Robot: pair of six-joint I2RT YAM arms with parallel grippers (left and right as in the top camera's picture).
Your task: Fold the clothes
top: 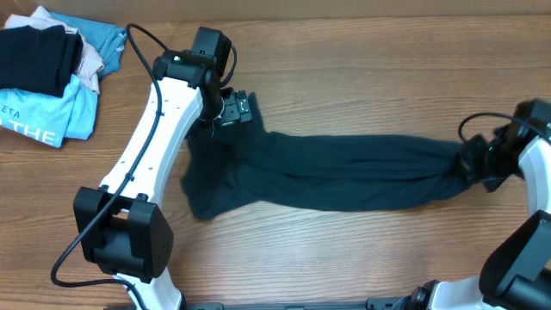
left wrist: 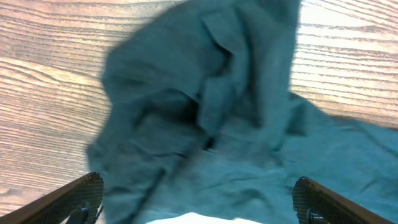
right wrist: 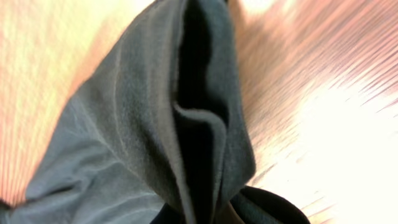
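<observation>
The clothes (top: 344, 176), long axis left-right, narrow end at right end effector (top: 471, 162)

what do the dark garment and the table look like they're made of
The dark garment: soft cloth, likely a cotton knit, matte; it lies limp, wrinkled and bunched, without shine. The table: wood or wood-look laminate, smooth with slight sheen; brown grain lines run across it, though real wood or print cannot be told.
</observation>
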